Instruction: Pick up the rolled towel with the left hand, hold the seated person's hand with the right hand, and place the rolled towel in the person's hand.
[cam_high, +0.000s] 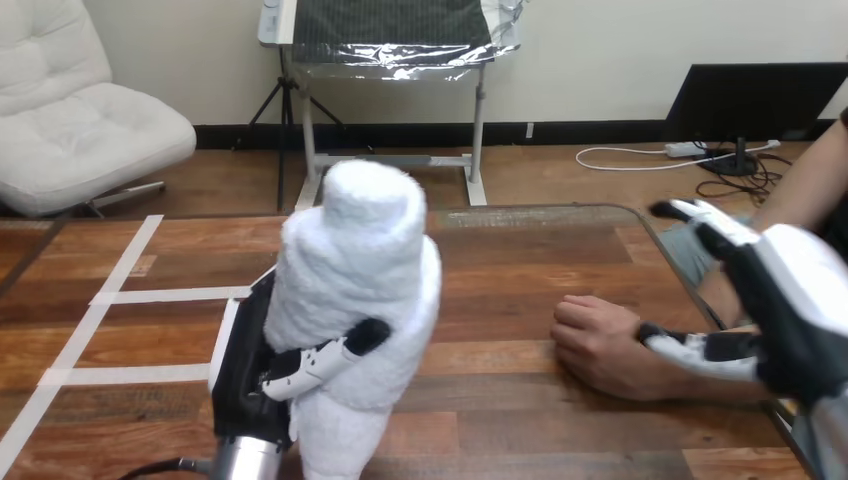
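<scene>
Wooden table (520, 260), left hand (250, 370) gripping towel (360, 270), right hand (790, 300) perhaps touching person's hand (600, 340)

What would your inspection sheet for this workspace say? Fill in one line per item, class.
Surface: wooden table, far corner rounded.
Job's things: rolled towel upright in left robot hand; person's hand resting on the table.
Clutter: nothing seen.
Robot hands: left curled round the towel; right robot hand open, thumb by the person's wrist.
Cables: white and black ones on the floor by the monitor; a black one at the left robot hand's base.
Surroundings: person's arm at the right edge.
</scene>
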